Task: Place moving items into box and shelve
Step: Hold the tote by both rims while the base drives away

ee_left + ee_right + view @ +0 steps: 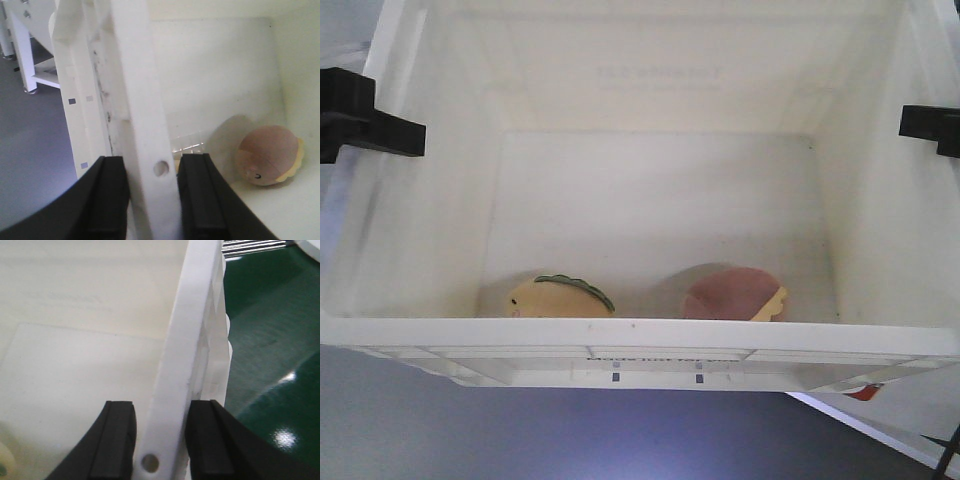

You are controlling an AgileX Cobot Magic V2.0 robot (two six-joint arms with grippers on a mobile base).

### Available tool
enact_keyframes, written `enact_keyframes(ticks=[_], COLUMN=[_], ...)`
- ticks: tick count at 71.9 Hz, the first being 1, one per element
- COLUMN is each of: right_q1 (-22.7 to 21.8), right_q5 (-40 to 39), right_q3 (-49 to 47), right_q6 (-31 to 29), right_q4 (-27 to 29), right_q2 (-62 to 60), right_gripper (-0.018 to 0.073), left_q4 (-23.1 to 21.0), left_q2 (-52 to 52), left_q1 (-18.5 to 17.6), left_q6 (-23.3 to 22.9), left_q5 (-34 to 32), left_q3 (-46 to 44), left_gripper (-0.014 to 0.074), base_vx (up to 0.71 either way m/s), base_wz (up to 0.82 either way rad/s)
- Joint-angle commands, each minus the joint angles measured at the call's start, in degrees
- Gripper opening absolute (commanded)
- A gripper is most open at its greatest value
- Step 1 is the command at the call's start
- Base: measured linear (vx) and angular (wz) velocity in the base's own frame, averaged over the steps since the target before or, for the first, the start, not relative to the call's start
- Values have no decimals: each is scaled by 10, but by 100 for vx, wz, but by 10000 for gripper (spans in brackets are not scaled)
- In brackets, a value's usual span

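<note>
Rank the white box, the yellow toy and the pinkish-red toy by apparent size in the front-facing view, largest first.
Largest: white box, which fills nearly the whole frame.
Then yellow toy and pinkish-red toy. They look about alike, and each is partly hidden behind the box's near rim, so I won't rank them.

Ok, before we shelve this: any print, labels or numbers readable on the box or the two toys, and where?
Nothing reads cleanly.
Far wall of the box: faint grey print in two lines, seen mirrored through the plastic; too faint to read.
Near outer face: dark print, mostly hidden under the rim; unreadable.
Below it: two small dark squares, no text.
Yellow toy, pink toy: no text.
</note>
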Motion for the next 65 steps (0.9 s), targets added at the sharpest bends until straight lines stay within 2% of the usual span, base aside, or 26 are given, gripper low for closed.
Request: enact_keyframes(ticks=[1,65], right_q1=[0,0], right_q5=[-59,-57], right_q3=[-25,-25], right_q6=[-13,-13], right_q4=[49,49], right_q2=[-12,-12], right_gripper=[-6,-6], left_q4=[-55,-55], left_q2=[-20,-20], left_q1=[-2,-2], left_q6=[11,11], left_q5=[-73,-73], left_q3=[-21,-21], left_gripper=[0,0], base_vx=[-20,-19], base_wz=[62,71])
